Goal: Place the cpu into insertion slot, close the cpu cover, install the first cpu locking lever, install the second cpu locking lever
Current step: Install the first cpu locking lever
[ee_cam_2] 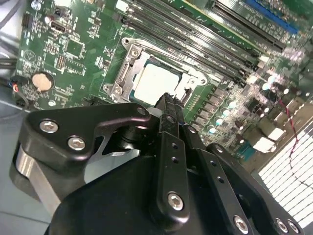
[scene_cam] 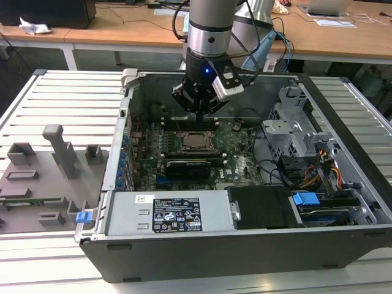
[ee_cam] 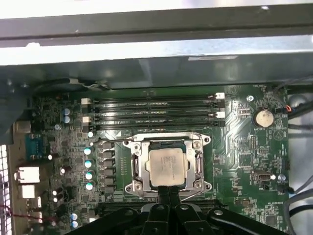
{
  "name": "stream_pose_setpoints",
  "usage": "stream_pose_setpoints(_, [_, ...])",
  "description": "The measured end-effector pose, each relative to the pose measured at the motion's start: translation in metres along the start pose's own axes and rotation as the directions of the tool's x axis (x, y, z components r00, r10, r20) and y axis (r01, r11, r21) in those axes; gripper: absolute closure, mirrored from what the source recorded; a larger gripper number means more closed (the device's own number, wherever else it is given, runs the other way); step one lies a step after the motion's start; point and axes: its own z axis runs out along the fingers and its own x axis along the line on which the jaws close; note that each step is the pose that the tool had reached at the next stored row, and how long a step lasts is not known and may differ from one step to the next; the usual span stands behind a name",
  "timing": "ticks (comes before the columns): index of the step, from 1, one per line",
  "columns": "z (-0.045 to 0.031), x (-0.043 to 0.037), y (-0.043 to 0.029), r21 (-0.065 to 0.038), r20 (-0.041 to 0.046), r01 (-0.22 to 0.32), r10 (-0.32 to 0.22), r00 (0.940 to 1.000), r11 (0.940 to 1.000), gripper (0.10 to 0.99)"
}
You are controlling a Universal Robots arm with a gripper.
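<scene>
Gripper (ee_cam: 168,190), fingers (ee_cam: 164,197) closed together and empty, hovers just beside the cpu cover (ee_cam: 138,166). I judge a sideways slip could drag its tips across the seated cpu (ee_cam: 166,166).

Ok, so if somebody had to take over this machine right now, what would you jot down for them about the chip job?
Hand: shut, holding nothing, tips at the edge of the insertion slot.
Things: the cpu lies in the slot; the cpu cover lies flat around it.
Done: chip placed, cover down.
Left: the locking levers; I cannot tell whether either is latched, so check both.
</scene>
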Motion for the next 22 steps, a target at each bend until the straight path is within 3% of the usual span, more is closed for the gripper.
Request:
stream_pose_setpoints(3, [0.0, 0.0009, 0.0, 0.0, 0.0022, 0.022, -0.022, 0.9998, 0.9998, 0.98])
stream_pose_setpoints(5, [0.0002, 0.0065, -0.0001, -0.001, 0.013, 0.022, -0.022, 0.9997, 0.9998, 0.98])
stream_pose_setpoints(7, [0.0007, 0.0168, -0.0004, -0.001, 0.0289, 0.022, -0.021, 0.9994, 0.9998, 0.98])
stream_pose_setpoints(12, [0.0017, 0.0312, -0.0008, -0.003, 0.0424, 0.021, -0.021, 0.9989, 0.9998, 0.98])
stream_pose_setpoints(13, [0.0019, 0.0337, -0.0008, -0.006, 0.0429, 0.021, -0.021, 0.9989, 0.9998, 0.98])
stream_pose_setpoints(17, [0.0025, 0.0423, -0.001, -0.042, 0.0426, 0.021, -0.02, 0.9989, 0.9989, 0.98])
stream_pose_setpoints(22, [0.005, 0.051, -0.0011, -0.055, 0.0423, 0.016, -0.014, 0.999, 0.9983, 0.98])
